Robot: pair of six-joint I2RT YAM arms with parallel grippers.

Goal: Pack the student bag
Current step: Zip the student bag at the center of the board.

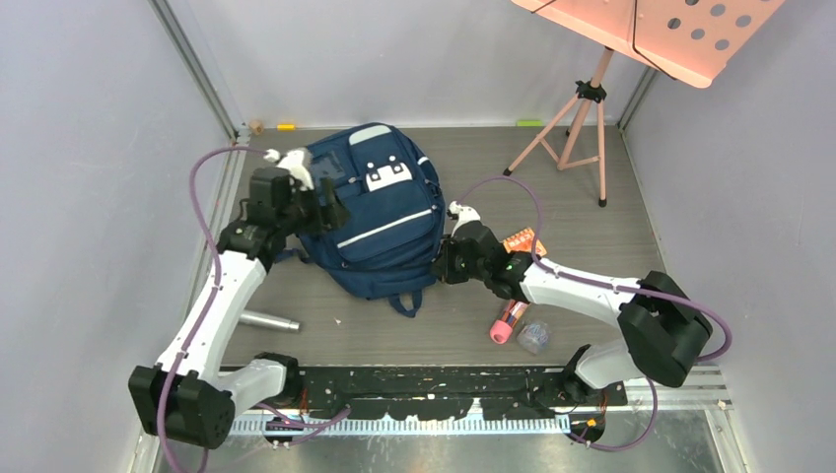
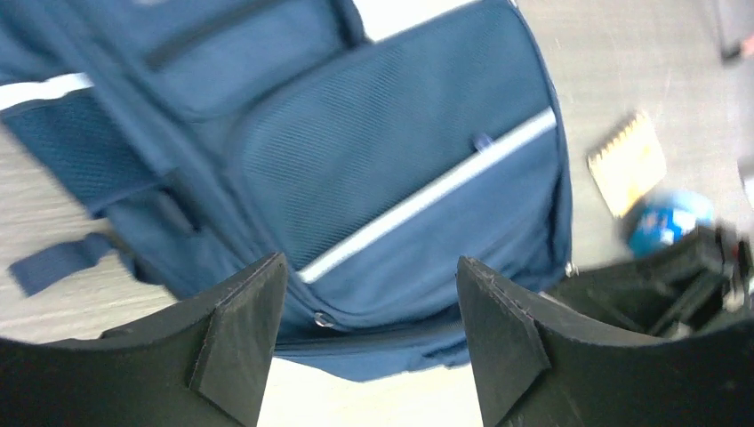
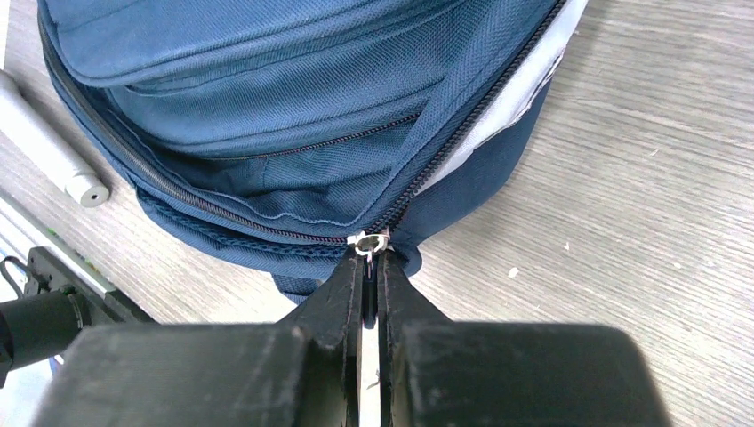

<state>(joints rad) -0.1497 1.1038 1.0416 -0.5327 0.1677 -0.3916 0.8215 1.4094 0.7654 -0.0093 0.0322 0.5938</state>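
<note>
One student bag (image 1: pixel 380 222): right gripper (image 3: pixel 372 260) pinches its zipper pull (image 3: pixel 367 242) (left gripper (image 2: pixel 371 298) gapes).

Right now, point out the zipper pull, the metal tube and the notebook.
zipper pull (image 3: pixel 368 242), right wrist view, on its silver ring.
metal tube (image 1: pixel 268 320), top view, middle of its body.
notebook (image 2: pixel 628 163), left wrist view, centre of its cover.

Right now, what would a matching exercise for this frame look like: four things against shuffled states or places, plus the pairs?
1 left gripper
2 right gripper
3 silver cylinder
4 pink tube

A shut on the student bag zipper pull
B lying near-left of the bag
C open over the bag
D lying near-right of the bag

Pairs: 1-C, 2-A, 3-B, 4-D
</note>
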